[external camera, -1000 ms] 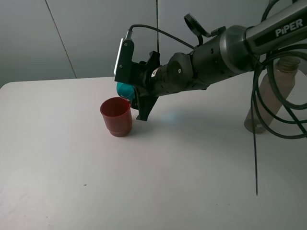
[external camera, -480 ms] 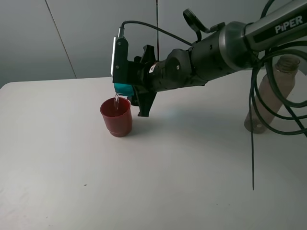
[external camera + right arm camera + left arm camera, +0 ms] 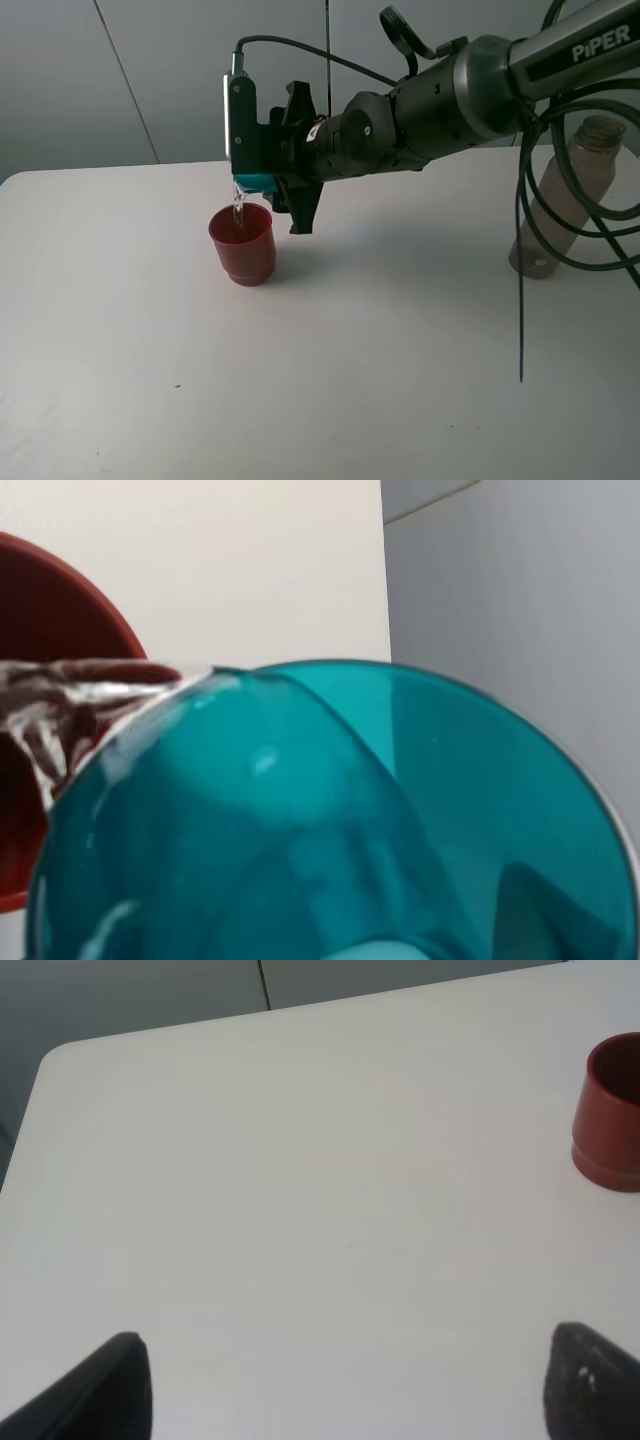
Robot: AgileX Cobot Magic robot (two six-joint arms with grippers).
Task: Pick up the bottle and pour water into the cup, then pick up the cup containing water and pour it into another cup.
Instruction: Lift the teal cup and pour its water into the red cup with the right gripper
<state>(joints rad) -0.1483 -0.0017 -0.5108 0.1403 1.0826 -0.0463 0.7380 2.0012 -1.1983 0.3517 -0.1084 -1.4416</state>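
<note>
Your right gripper [image 3: 278, 178] pinches the teal cup [image 3: 254, 182] tipped just above the red cup [image 3: 243, 245], near the far edge of the desk [image 3: 400, 350], so water [image 3: 239, 208] falls inside.

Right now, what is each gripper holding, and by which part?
Right gripper grips the teal cup around its side wall, tipped. Left gripper is open, holding nothing.

Red cup [image 3: 242, 243] and bottle [image 3: 575, 185] stand well apart; cables [image 3: 522, 250] drape before bottle.
</note>
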